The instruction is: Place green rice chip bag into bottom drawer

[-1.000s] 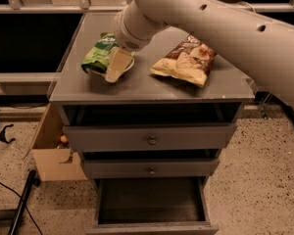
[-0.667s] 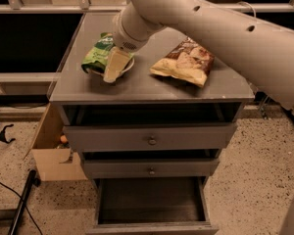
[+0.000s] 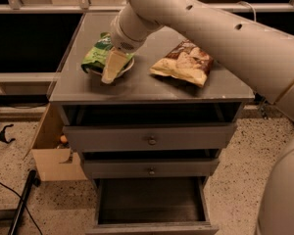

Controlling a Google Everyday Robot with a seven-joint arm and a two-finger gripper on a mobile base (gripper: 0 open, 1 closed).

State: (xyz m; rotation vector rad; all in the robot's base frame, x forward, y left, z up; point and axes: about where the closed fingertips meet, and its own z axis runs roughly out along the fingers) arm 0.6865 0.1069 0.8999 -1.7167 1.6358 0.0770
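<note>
Green rice chip bag [image 3: 95,58] on cabinet top [image 3: 152,88]; jaws over it, open and empty.

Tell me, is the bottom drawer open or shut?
Open: the bottom drawer is pulled out, showing its dark inside. The claw is above, at the green rice chip bag on the cabinet top.

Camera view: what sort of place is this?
Probably a lab or workshop: grey drawer cabinet, speckled floor, cardboard box. The gripper is at the green rice chip bag on top.
</note>
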